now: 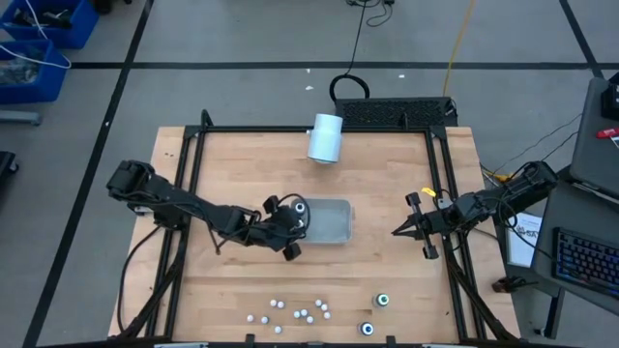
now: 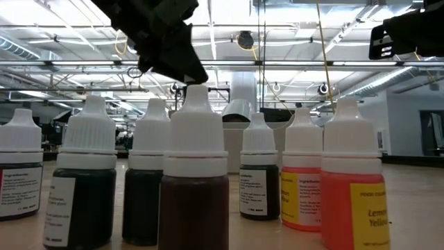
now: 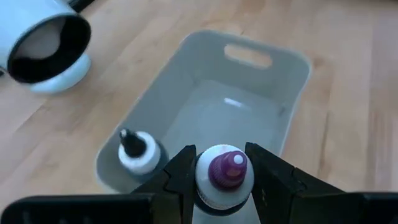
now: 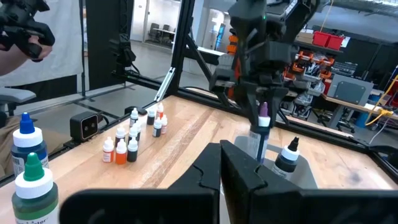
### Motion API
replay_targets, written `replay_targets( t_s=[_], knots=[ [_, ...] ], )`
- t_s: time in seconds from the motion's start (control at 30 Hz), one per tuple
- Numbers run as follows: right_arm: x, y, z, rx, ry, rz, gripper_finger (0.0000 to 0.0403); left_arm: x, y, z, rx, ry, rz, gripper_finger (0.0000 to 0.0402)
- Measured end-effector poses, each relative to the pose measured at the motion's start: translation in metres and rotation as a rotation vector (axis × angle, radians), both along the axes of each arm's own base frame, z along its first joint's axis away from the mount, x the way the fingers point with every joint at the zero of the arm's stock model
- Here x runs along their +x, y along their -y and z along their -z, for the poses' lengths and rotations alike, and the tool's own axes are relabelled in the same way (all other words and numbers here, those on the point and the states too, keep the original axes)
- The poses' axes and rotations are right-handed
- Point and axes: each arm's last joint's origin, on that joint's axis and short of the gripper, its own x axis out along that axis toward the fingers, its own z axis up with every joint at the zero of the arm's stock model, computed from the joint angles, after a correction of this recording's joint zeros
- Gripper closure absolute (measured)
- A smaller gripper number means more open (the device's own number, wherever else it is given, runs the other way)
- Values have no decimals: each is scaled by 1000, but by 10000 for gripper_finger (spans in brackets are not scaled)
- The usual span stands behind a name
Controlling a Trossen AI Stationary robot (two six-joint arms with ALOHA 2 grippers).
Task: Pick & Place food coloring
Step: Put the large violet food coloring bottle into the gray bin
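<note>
Item: food coloring, small dropper bottles, approx. a dozen-plus on table.

Loc.: we see the main cluster of white-capped bottles (image 1: 295,311) near the front edge; two larger capped ones (image 1: 375,314) just to its right. One black-tipped bottle (image 3: 138,151) already stands inside the grey tray (image 3: 280,81), mid-table.

Left gripper (image 3: 221,180): above the tray's near end, fingers partly closed on a purple-tipped bottle (image 3: 222,176), gripped at the cap, upright.

Right gripper (image 1: 404,230): parked at the right side of the table, fingers fully closed, nothing held.

Handling, our judgement: bottles light, rigid plastic, smooth, narrow base, so tip-prone. Best hold is mid-body, below the cap. Release low.

Also present: white cylinder (image 1: 326,138), standing upright behind tray.
</note>
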Motion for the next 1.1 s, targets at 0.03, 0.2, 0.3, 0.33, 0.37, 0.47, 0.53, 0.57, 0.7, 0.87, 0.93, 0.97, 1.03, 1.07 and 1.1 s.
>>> replay_targets(
  t_s=[0.03, 0.2, 0.3, 0.33, 0.37, 0.47, 0.53, 0.57, 0.7, 0.87, 0.93, 0.97, 1.03, 1.07, 1.1],
  knots=[
    [0, 0, 0, -1, 0, 0, 403, 3, -1, 1, -4, 7, -5, 280],
    [0, 0, 0, -2, -1, -1, 403, 8, -5, 12, -9, -19, -16, 280],
    [1, 0, 0, -3, -3, 5, 403, 8, -7, 17, -13, -48, -26, 280],
    [1, 0, 1, -4, -5, 7, 403, 10, -7, 19, -21, -44, -29, 280],
    [1, 0, 1, -5, -4, 13, 403, 9, -7, 20, -22, -56, -27, 280],
    [1, 0, 1, -7, -7, 25, 403, 12, -7, 25, -25, -59, -27, 280],
    [2, 0, 1, -7, -7, 26, 403, 12, -7, 29, -27, -78, -29, 280],
    [2, 0, 1, -7, -7, 25, 403, 11, -8, 32, -22, -93, -36, 280],
    [2, 0, 1, -7, -7, 26, 403, 15, -7, 36, -34, -92, -31, 280],
    [2, 0, 0, -5, -3, 24, 403, 16, -7, 41, -32, -103, -32, 280],
    [2, 0, 1, -6, -5, 23, 403, 17, -7, 43, -24, -106, -35, 280],
    [2, 0, 1, -5, -4, 23, 403, 17, -7, 43, -22, -108, -34, 280],
    [2, 0, 0, -5, -4, 23, 403, 17, -7, 43, -20, -113, -29, 279],
    [2, 0, 1, -5, -4, 23, 403, 17, -7, 44, -20, -115, -31, 277],
    [2, 0, 1, -5, -4, 23, 403, 16, -7, 44, -23, -118, -35, 276]
  ],
)
